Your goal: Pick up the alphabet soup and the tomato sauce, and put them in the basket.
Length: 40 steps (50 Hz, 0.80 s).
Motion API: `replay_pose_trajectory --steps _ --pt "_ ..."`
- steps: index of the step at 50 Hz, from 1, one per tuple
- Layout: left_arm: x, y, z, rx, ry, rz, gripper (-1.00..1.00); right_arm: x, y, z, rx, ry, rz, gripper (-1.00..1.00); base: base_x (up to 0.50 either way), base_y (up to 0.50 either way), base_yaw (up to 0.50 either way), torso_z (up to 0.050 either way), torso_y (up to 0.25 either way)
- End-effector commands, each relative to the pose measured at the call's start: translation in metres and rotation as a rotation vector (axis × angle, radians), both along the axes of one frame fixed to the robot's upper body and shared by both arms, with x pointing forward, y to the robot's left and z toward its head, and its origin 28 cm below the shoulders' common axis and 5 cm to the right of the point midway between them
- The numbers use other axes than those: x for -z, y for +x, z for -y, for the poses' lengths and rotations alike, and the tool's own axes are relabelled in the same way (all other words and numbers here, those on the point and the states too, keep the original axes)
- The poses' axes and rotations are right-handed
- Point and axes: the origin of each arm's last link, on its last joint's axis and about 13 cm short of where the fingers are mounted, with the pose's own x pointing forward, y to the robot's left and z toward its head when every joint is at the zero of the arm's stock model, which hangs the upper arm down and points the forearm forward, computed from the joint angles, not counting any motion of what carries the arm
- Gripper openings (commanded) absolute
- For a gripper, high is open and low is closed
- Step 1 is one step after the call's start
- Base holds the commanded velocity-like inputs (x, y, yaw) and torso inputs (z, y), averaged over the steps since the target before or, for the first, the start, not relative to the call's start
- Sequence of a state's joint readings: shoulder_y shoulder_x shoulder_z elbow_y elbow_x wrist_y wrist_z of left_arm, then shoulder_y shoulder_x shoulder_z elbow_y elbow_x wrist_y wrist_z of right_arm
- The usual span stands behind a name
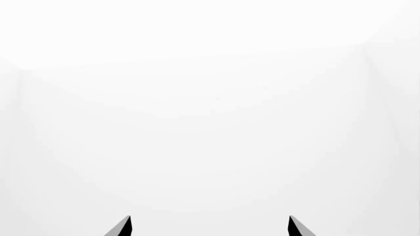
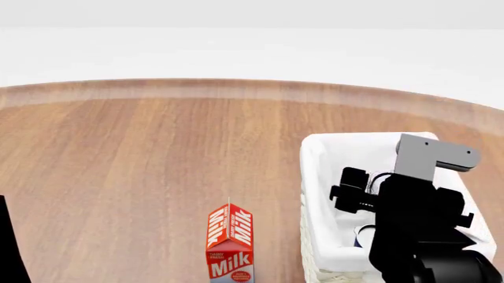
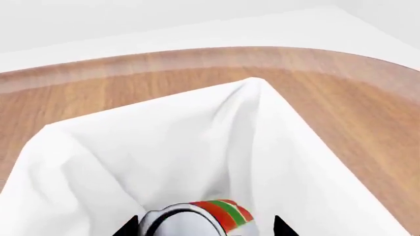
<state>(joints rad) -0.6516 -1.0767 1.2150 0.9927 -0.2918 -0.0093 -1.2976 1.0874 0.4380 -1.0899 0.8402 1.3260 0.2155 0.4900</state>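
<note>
One basket (image 2: 315, 177), cloth-lined, on the wooden table (image 2: 141, 165); one can with red and green bands (image 3: 220, 214) visible inside it in the right wrist view; a sliver of blue beside the arm in the head view, too hidden to count as a second can; one milk carton (image 2: 230, 244); two arms in view.

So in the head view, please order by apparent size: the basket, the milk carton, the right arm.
1. basket
2. right arm, close to the basket's size, and nearer the camera, so this ranking is unsure
3. milk carton, cut by the frame edge
</note>
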Motion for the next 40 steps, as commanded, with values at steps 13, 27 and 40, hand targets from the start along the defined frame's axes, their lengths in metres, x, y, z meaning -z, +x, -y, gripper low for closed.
replay_pose_trajectory --steps 13,27,40 --pt "0.0 0.0 0.0 0.001 -0.002 -0.001 1.0 -0.011 0.002 -0.001 -0.007 -0.01 0.087 1.0 0.0 0.0 0.0 0.0 0.0" --pt "0.0 0.0 0.0 0.002 -0.001 -0.001 1.0 -0.037 0.005 -0.001 0.025 -0.044 0.35 1.0 0.0 0.0 0.0 0.0 0.0" --pt "0.0 0.0 0.0 0.002 -0.001 0.001 1.0 -0.061 0.0 -0.006 0.021 -0.097 0.633 1.0 0.0 0.0 0.0 0.0 0.0"
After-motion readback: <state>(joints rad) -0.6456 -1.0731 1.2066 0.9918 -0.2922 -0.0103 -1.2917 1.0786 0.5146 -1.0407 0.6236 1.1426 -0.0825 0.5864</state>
